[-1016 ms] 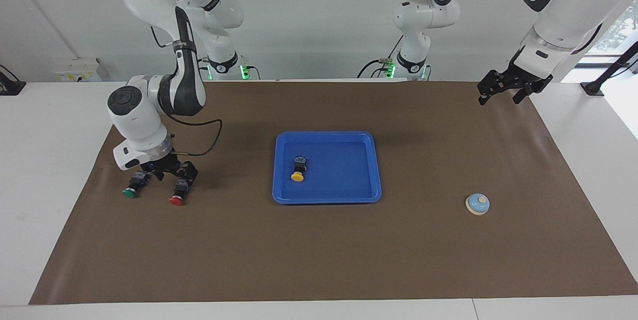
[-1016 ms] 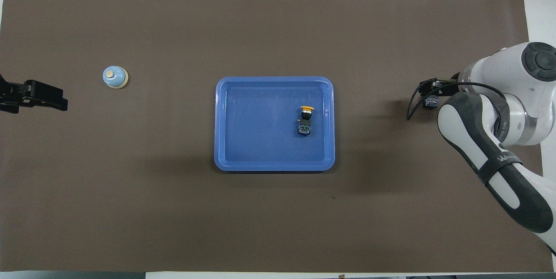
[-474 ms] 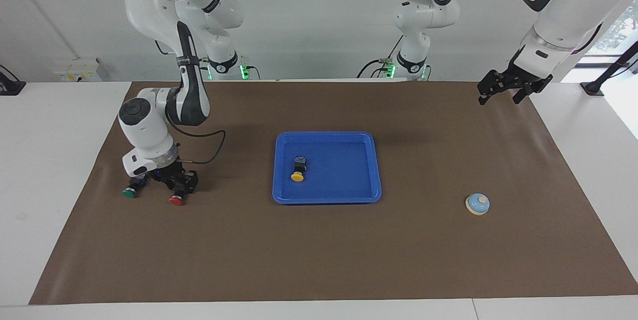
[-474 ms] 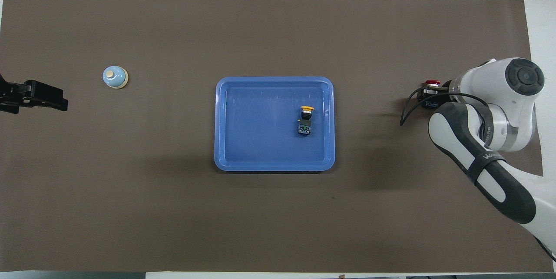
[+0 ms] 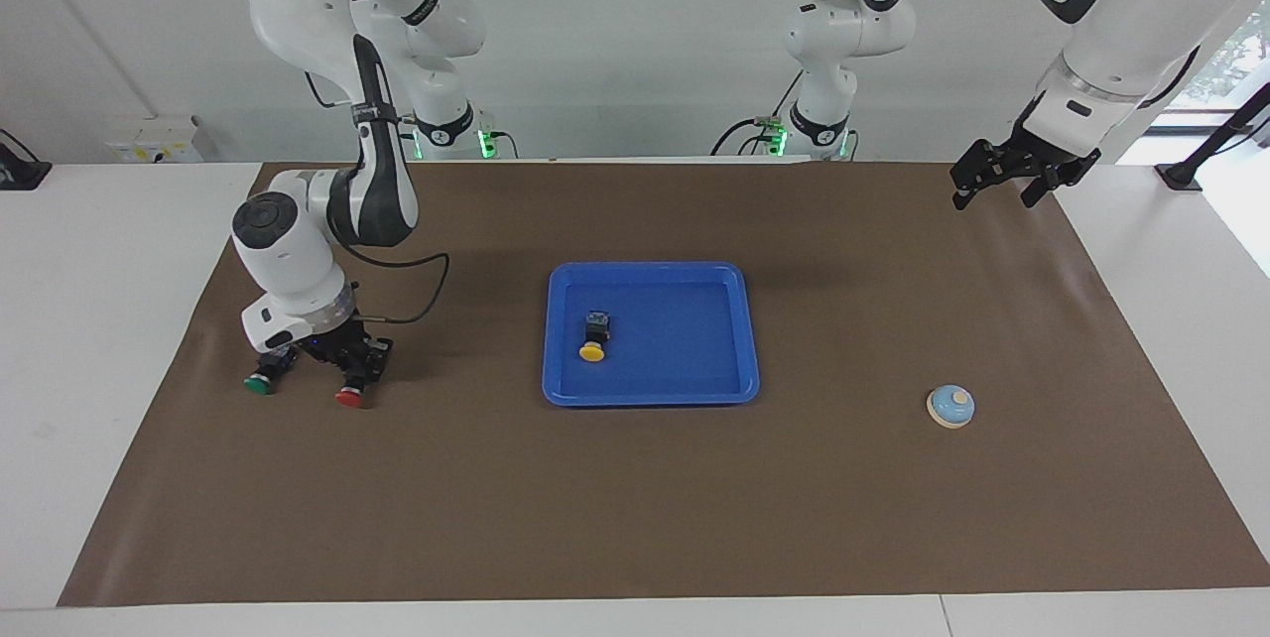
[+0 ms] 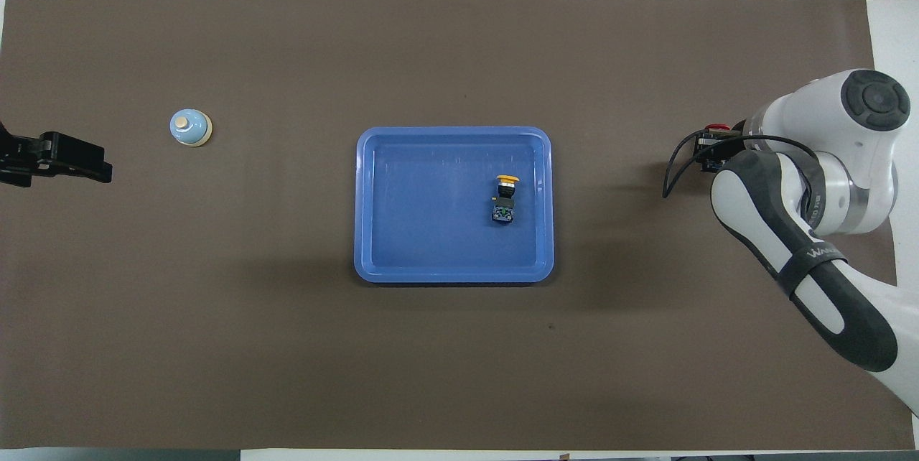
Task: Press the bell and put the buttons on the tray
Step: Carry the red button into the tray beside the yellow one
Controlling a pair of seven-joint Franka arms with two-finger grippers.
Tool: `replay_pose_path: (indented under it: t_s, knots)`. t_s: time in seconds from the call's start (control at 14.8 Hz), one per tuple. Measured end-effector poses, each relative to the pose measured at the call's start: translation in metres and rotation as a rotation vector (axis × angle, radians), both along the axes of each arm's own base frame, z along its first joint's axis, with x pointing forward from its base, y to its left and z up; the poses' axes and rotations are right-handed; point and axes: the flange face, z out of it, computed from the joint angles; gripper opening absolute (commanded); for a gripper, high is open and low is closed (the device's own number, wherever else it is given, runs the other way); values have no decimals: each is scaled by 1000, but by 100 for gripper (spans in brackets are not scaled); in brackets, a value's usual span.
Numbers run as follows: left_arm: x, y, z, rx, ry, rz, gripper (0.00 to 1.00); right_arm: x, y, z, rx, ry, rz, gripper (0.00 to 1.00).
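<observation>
Facing view – right tool (image 5: 349,366) clamped on red button (image 5: 349,397), green button (image 5: 261,382) just beside

Grey lettering runs along the dark band on the right arm (image 6: 818,260), too small to read.

The right arm bends down at its end of the table, wrist tilted, and the right gripper (image 5: 352,366) sits low at the surface with its fingertips drawn together on the red button (image 5: 349,398). The left arm waits raised at its own end, the left gripper (image 5: 997,183) hanging with fingers spread apart, holding nothing.
</observation>
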Motion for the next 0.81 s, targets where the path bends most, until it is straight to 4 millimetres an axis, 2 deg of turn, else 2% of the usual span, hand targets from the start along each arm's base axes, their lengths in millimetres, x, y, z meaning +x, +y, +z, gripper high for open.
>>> replay_pose_path:
  t_s: [0.14, 0.2, 0.34, 0.47, 0.61, 0.81]
  knots:
    - [0, 0, 0, 0, 0, 0, 100, 12, 29, 38, -1, 21, 37, 0]
    - [0, 0, 0, 0, 0, 0, 100, 16, 50, 56, -2, 24, 47, 0]
    - [0, 0, 0, 0, 0, 0, 100, 19, 108, 89, -2, 23, 44, 0]
    - [0, 0, 0, 0, 0, 0, 100, 12, 177, 111, 2, 14, 38, 0]
    - [0, 0, 0, 0, 0, 0, 100, -3, 248, 121, 11, 5, 47, 0]
    - [0, 0, 0, 0, 0, 0, 100, -26, 340, 110, 44, 25, 56, 0]
